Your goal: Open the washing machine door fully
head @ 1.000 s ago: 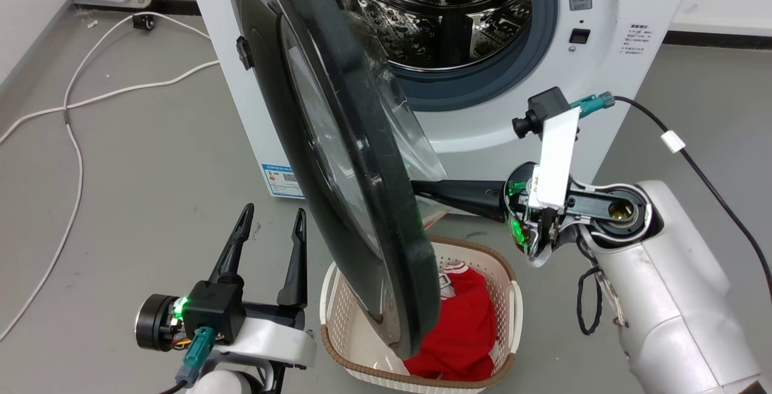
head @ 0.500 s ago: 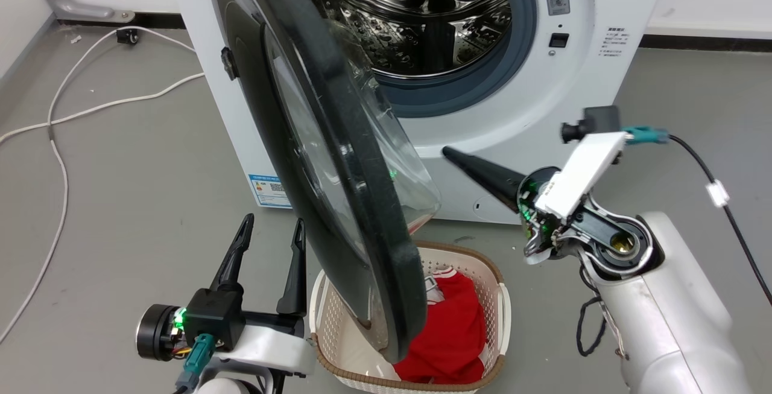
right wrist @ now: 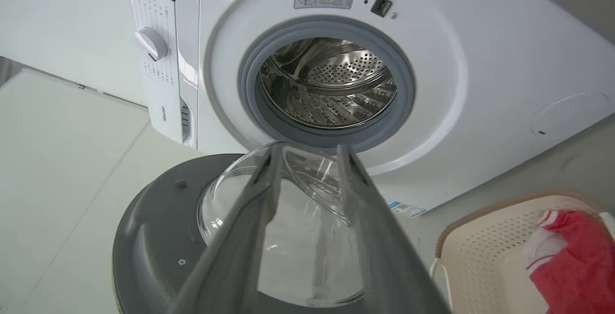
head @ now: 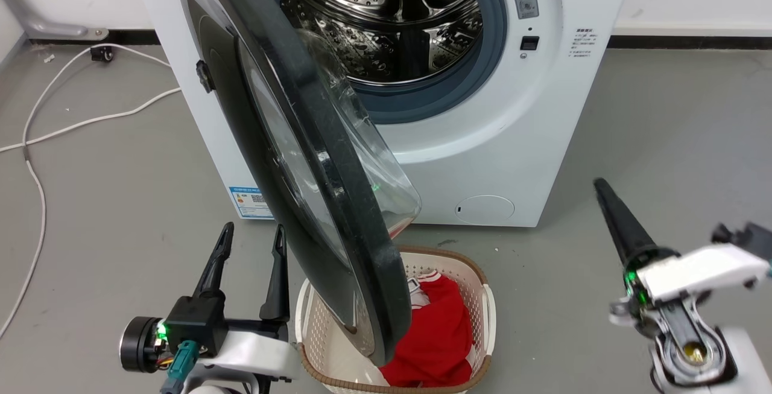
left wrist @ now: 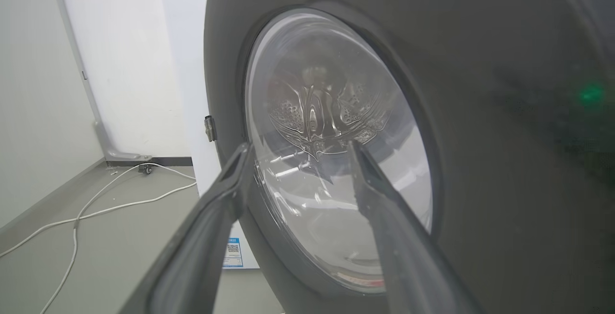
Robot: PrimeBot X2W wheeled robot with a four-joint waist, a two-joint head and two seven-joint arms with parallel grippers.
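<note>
**Door's wide open, neither hand on it**

The left hand (head: 253, 228) sits low at the near left, fingers apart and holding nothing. It points up right beside the outer face of the door (head: 338, 201). In its wrist view the glass sits between the two fingers, close, and I can't tell if they touch it. The right hand (right wrist: 306, 150) is well off at the near right, fingers a little apart and also empty. It's aimed toward the door's inner side and the drum (head: 386, 26).

I'd call the opening done. The latch is free and the door hangs out from its hinge on the machine's left, roughly edge-on to the head camera. It's already swung well open.

Next move, I reckon, is the right hand drawing back to rest, leaving the door as it is. The right hand is already moving away from the door. The left hand looks parked in the door's arc, but it can probably stay put.

The door is a big glossy black disc with a thick rim. Its clear glass bowl (head: 377, 165) bulges toward the machine (head: 512, 140). Its near edge hangs over the basket (head: 486, 297), which has something red (head: 446, 333) in it. It's slick and curved, so I'd guess pushing beats pinching.
</note>
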